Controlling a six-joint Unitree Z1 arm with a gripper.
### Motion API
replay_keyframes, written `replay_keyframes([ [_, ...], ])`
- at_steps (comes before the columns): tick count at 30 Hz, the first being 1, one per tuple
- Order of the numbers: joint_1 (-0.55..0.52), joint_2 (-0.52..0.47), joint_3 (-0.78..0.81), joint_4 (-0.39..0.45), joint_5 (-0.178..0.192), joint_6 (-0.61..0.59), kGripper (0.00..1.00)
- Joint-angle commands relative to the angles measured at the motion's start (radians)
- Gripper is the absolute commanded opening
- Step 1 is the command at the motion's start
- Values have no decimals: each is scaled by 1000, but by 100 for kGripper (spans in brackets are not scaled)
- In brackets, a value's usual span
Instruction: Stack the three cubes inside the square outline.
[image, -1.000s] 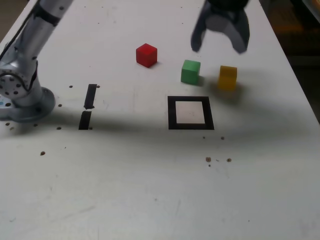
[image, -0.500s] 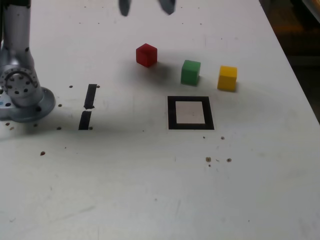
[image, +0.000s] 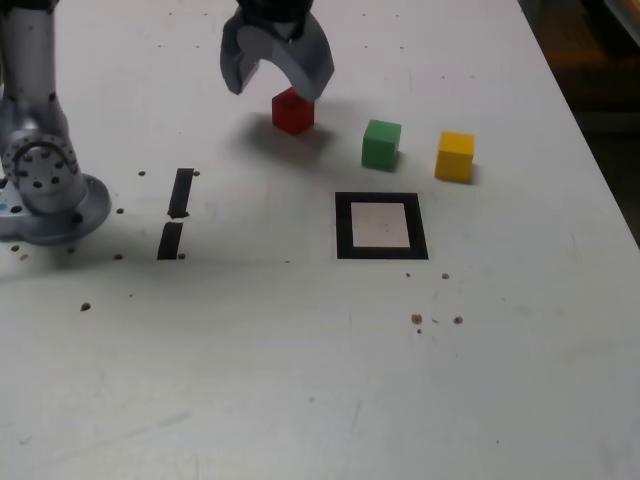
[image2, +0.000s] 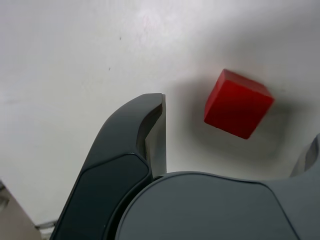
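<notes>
In the exterior view the red cube (image: 292, 112) sits on the white table, partly hidden behind one finger of my gripper (image: 277, 86). The gripper hangs open just above and slightly to the exterior view's left of it, holding nothing. The green cube (image: 381, 143) and the yellow cube (image: 454, 156) stand to the exterior view's right of the red one, apart from each other. The square outline (image: 343, 226) lies nearer the camera than the green cube, its white interior bare. The wrist view shows the red cube (image2: 237, 103) beyond the open jaws, with one dark finger (image2: 145, 130) beside it.
The arm's grey base (image: 45, 180) stands at the exterior view's left edge. Two short black tape strips (image: 178, 212) lie beside it. Small dark crumbs (image: 417, 319) dot the table nearer the camera than the outline. The table's right edge (image: 590, 140) runs past the yellow cube.
The open gripper swung from above the green and yellow cubes toward the exterior view's left, rose almost out of frame, then came down over the red cube. No cube moved.
</notes>
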Motion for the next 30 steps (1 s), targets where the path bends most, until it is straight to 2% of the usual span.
replay_keyframes([
  [1,2,-13,8,-18,0,23,100],
  [8,0,50,22,-59,-47,104,99],
  [14,0,137,3,-73,-31,123,98],
  [17,0,160,-5,-81,-21,121,93],
  [20,5,169,-13,-94,-17,109,84],
  [28,26,179,-30,-73,-14,69,41],
  [30,26,182,-29,-63,-13,69,37],
])
